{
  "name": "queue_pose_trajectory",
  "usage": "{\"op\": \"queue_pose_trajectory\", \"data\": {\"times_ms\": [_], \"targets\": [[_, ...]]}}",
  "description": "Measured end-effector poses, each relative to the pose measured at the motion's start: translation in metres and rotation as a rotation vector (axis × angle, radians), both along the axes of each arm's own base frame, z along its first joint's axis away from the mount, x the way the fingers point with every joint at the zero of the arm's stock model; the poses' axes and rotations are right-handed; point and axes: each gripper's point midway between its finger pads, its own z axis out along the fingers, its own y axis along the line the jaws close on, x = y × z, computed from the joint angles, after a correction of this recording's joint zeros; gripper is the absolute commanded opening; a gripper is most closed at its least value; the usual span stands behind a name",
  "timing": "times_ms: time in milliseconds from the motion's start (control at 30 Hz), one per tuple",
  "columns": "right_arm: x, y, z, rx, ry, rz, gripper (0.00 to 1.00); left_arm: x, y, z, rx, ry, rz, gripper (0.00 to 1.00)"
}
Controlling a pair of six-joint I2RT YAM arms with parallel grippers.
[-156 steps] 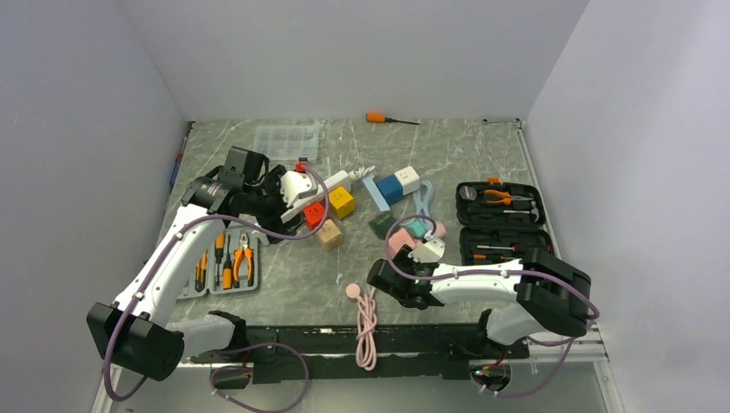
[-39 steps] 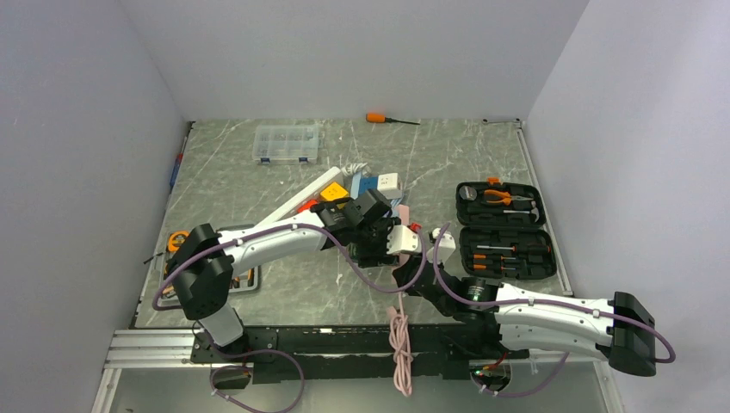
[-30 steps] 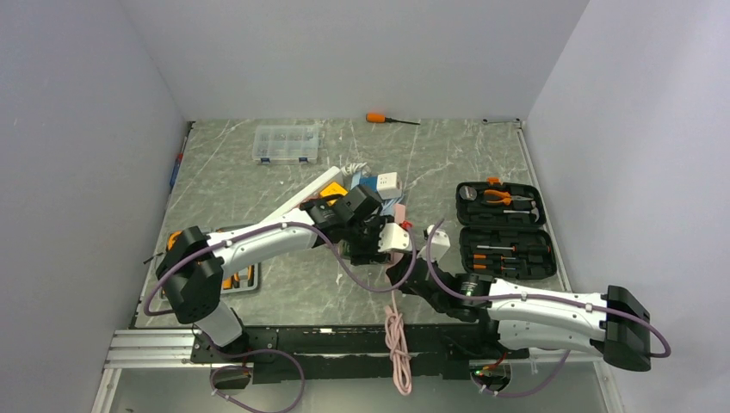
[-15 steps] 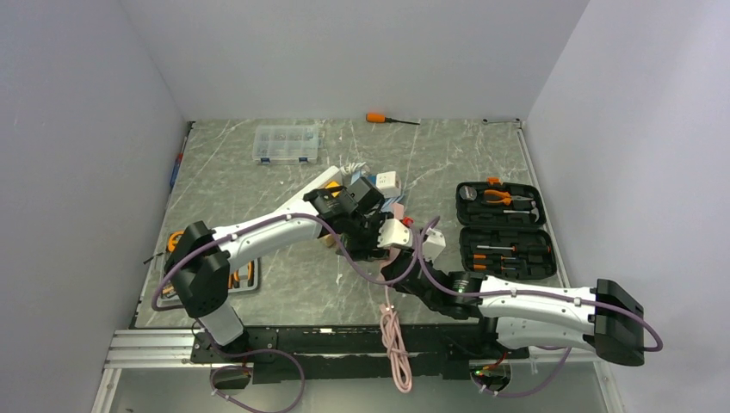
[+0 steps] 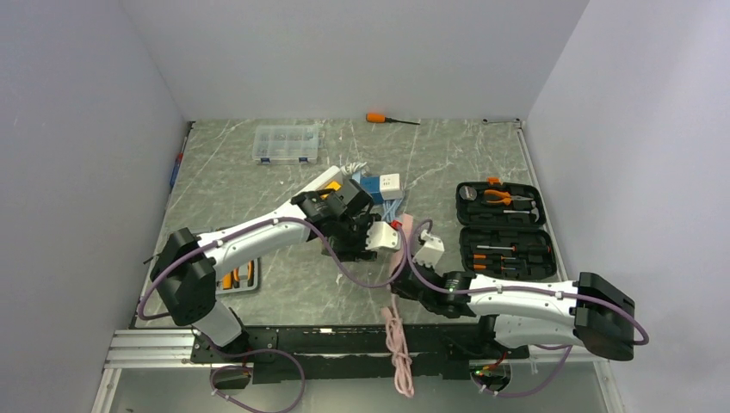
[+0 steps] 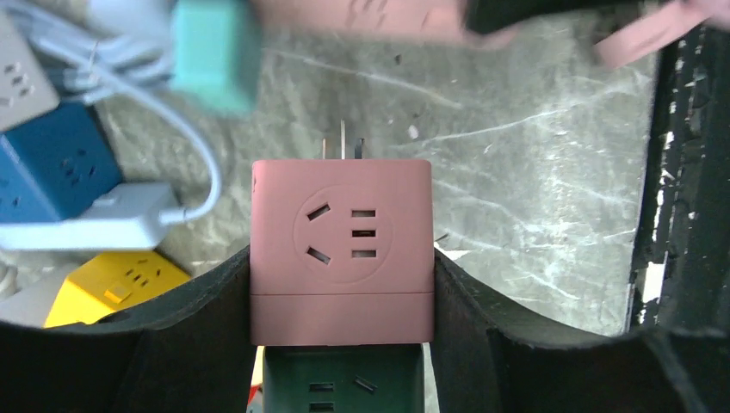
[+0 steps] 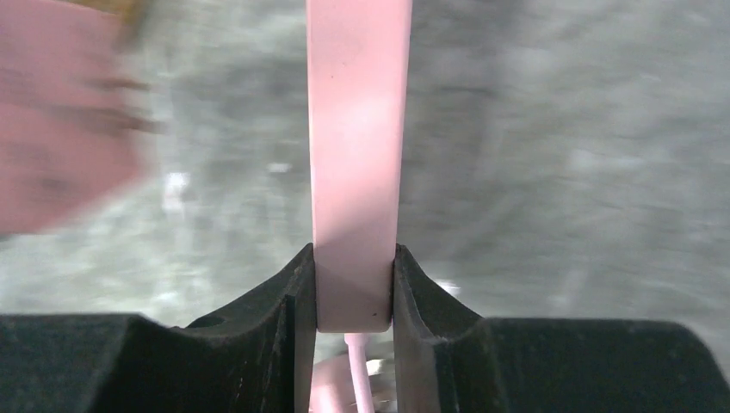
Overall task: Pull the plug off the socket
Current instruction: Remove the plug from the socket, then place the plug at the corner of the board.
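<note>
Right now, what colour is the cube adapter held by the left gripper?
Dusty pink: the cube adapter shows best in the left wrist view.

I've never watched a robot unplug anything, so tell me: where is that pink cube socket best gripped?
Pinch the pink cube socket by its two flat opposite sides, coming from the end away from its metal prongs, as the left gripper does. Those sides are straight and parallel.

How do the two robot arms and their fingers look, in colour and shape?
Both the left arm and the right arm have white links, black joints and a purple cable looping alongside. The fingers are matte black, with curved inner faces.
</note>
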Motion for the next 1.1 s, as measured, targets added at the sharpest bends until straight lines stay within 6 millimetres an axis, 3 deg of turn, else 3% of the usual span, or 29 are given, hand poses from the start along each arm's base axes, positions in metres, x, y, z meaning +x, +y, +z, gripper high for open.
{"op": "queue_pose_trajectory", "data": {"times_ms": [67,133,200,333,433,567,767,867,933,1100], "targets": [[-0.005,-0.023,-0.021,-0.076,0.028,-0.013,0.29,0.004,0.006,0.005,0.017,0.000,0.020,0.00],[-0.008,-0.035,-0.026,-0.079,0.022,-0.024,0.33,0.008,0.008,0.009,0.018,-0.008,0.038,0.00],[-0.010,-0.042,-0.024,-0.060,0.009,-0.024,0.28,0.007,0.010,0.010,0.021,-0.003,0.048,0.00],[-0.012,-0.049,-0.023,-0.028,-0.009,-0.024,0.01,0.002,0.010,0.008,0.027,0.009,0.048,0.00],[-0.012,-0.050,-0.024,-0.031,-0.009,-0.026,0.00,-0.002,0.014,0.006,0.027,0.008,0.047,0.00],[-0.012,-0.051,-0.023,-0.033,-0.010,-0.026,0.00,-0.020,0.037,-0.008,0.059,0.037,0.070,0.00],[-0.008,-0.051,-0.005,0.034,-0.056,-0.011,0.00,-0.049,0.065,-0.047,0.134,0.098,0.087,0.00],[-0.007,-0.052,-0.001,0.056,-0.063,-0.004,0.00,-0.056,0.071,-0.062,0.156,0.108,0.092,0.08],[-0.006,-0.053,0.000,0.063,-0.064,-0.001,0.00,-0.055,0.071,-0.065,0.154,0.103,0.095,0.20],[-0.007,-0.055,0.002,0.070,-0.065,0.002,0.00,-0.048,0.063,-0.065,0.123,0.078,0.103,0.69]]}}
